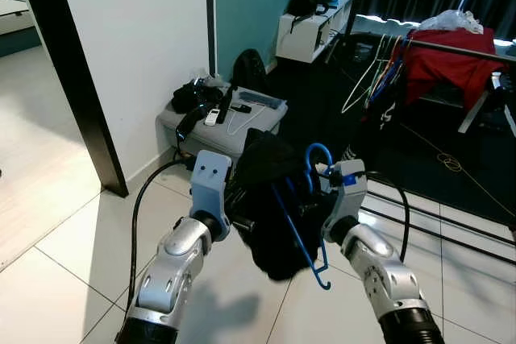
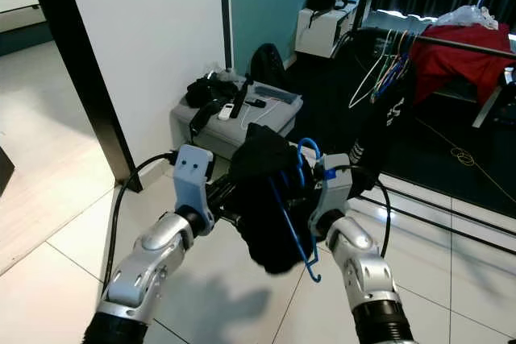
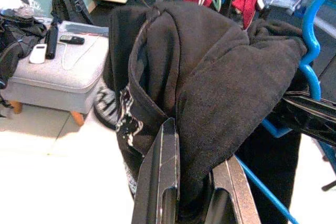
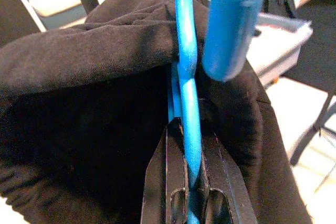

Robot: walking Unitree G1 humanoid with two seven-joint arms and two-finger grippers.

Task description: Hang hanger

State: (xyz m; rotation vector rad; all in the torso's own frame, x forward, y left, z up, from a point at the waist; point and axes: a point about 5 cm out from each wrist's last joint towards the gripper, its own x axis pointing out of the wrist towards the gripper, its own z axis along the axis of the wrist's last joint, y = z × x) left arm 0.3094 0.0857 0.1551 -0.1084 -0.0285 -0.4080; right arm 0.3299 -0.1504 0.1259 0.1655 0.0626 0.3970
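The right gripper (image 4: pixel 191 182) has its jaws pinched tight on the blue hanger (image 4: pixel 188 93). The left gripper (image 3: pixel 191 182) has its jaws squeezed on the black top (image 3: pixel 210 77). The top hangs between both jaws, above the floor (image 1: pixel 64 271).

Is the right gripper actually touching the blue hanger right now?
Touching. In the right wrist view the blue hanger runs straight down between the right gripper fingers, which are closed against it, with the black garment draped over it.
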